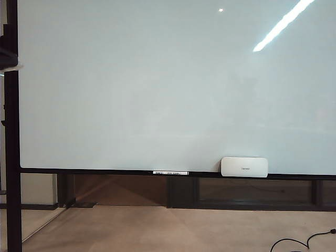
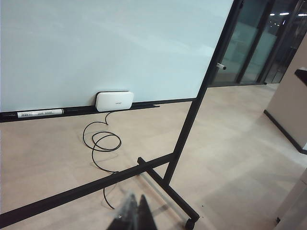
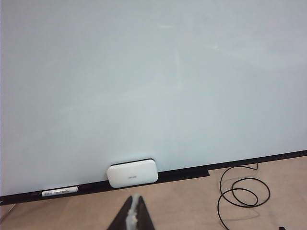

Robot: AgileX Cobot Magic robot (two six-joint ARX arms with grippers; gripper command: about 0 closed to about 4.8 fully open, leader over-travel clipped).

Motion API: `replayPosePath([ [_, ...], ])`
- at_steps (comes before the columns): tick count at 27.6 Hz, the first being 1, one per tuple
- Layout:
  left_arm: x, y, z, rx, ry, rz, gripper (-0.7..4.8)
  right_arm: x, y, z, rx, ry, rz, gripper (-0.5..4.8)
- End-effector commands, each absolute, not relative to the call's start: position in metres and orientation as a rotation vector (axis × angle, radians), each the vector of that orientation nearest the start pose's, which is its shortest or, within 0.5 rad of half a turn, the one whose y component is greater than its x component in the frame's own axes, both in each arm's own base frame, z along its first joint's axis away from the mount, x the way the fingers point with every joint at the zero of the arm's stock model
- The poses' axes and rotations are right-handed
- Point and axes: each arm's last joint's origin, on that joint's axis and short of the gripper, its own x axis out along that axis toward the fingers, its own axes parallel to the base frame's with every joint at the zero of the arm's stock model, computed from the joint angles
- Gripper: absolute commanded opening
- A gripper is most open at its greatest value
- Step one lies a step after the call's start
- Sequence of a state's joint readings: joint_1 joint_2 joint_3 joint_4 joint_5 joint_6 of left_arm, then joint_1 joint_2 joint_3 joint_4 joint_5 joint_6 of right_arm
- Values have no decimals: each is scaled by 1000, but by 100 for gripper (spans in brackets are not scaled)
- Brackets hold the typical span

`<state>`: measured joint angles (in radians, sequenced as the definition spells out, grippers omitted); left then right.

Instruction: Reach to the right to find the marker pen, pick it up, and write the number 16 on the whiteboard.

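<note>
marker pen (image 3: 60, 191) on whiteboard (image 1: 157, 79) ledge | light, rigid, slick; grip mid-barrel | L gripper (image 2: 135, 213) & R gripper (image 3: 134, 213): fingers closed, empty

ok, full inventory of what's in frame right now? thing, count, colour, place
whiteboard: 1, glossy white with black frame, blank, fills most of the view
marker pen: 1, white label, lying on the bottom ledge
eraser block: 1, white, on the ledge, right of the pen
cable: 1, black, coiled on the floor below the board
stand: 1, black, wheeled foot
left gripper: shut, empty, away from the board
right gripper: shut, empty, facing the eraser block
</note>
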<state>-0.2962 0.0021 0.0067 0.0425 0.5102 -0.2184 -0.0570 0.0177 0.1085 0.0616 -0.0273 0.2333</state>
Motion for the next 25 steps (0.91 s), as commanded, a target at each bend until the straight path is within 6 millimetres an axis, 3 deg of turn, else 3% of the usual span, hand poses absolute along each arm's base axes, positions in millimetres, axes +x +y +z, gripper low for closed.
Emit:
replayPosePath([
  [1, 85, -41, 171, -203, 31, -808, -6, 90, -4, 219, 220, -175, -12, -7],
  [7, 84, -41, 178, -251, -6, -835, -6, 116, -4, 248, 64, -131, 22, -6],
  [11, 86, -40, 177, -252, -18, -776, -6, 137, -11, 267, -2, -270, -30, -6],
  [20, 86, -39, 182, -147, -111, -755, -6, 190, -67, 297, -92, -186, -135, -6],
  [25, 86, -39, 184, -149, -135, -760, -6, 211, -104, 283, -105, -206, -255, -6],
])
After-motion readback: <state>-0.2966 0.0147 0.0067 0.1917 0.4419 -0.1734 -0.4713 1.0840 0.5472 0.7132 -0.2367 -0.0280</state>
